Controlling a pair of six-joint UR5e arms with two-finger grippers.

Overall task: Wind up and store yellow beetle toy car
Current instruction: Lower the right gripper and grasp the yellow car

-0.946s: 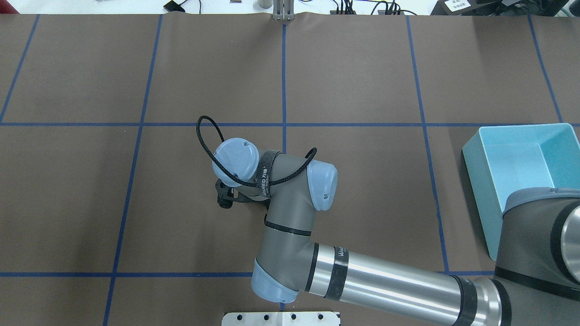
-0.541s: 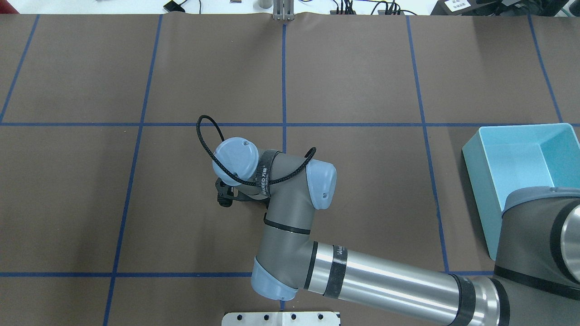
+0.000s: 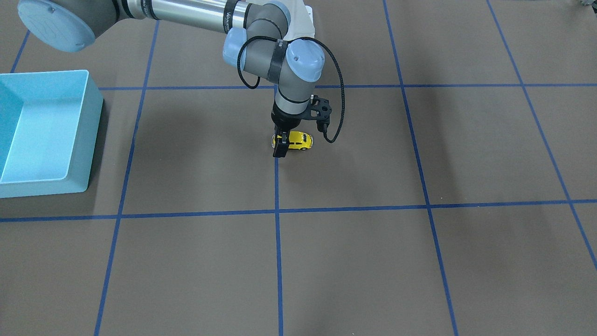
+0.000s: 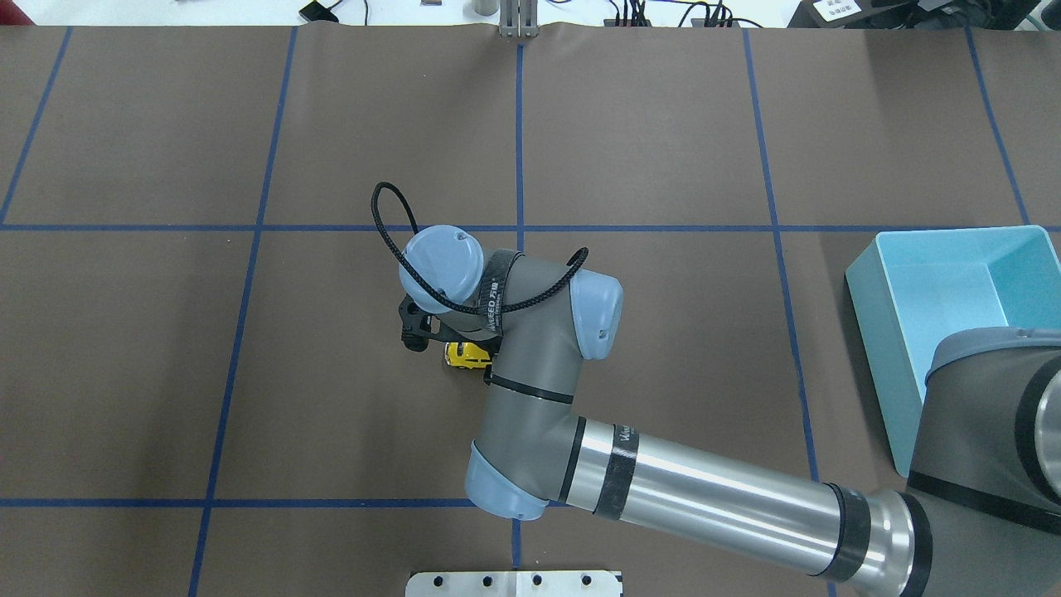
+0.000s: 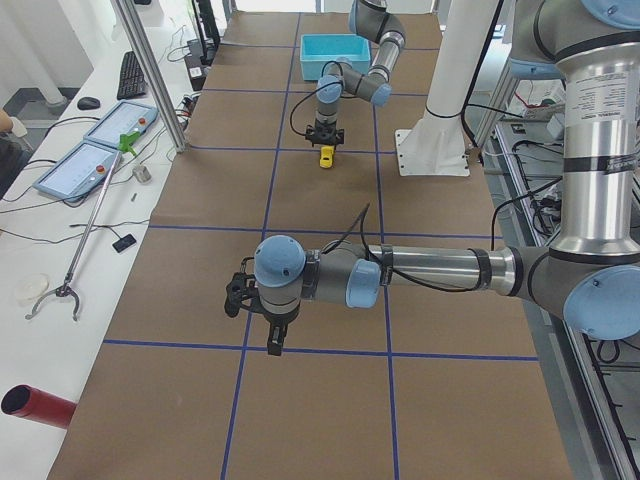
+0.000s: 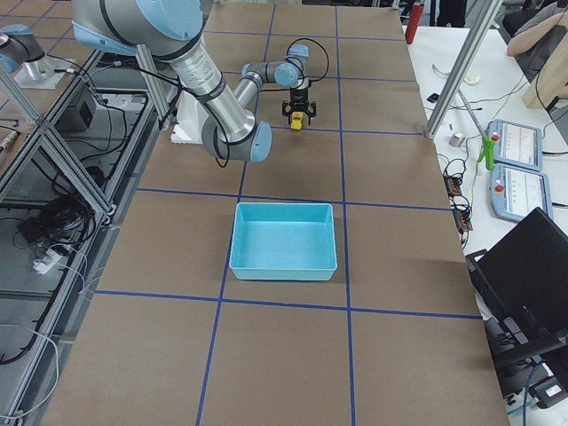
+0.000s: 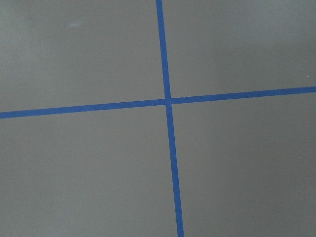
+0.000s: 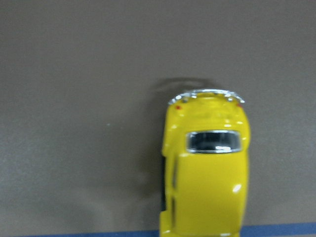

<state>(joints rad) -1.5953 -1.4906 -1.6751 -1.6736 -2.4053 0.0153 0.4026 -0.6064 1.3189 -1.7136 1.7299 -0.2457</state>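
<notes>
Exterior front-facing: yellow beetle toy car (image 3: 298, 140) on the worktop (image 3: 373, 261) at a tape line, well apart from the blue bin (image 3: 93, 135). Right jaws straddle one end of it; clamped or not, cannot tell. Left jaws empty; whether open or closed likewise indeterminate.

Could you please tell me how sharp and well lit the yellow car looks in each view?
Right wrist view: the yellow beetle toy car is slightly soft, glints on roof and rear window, shadow on the view's left; front-facing view: tiny but sharp; overhead view: mostly hidden under the right arm.
</notes>
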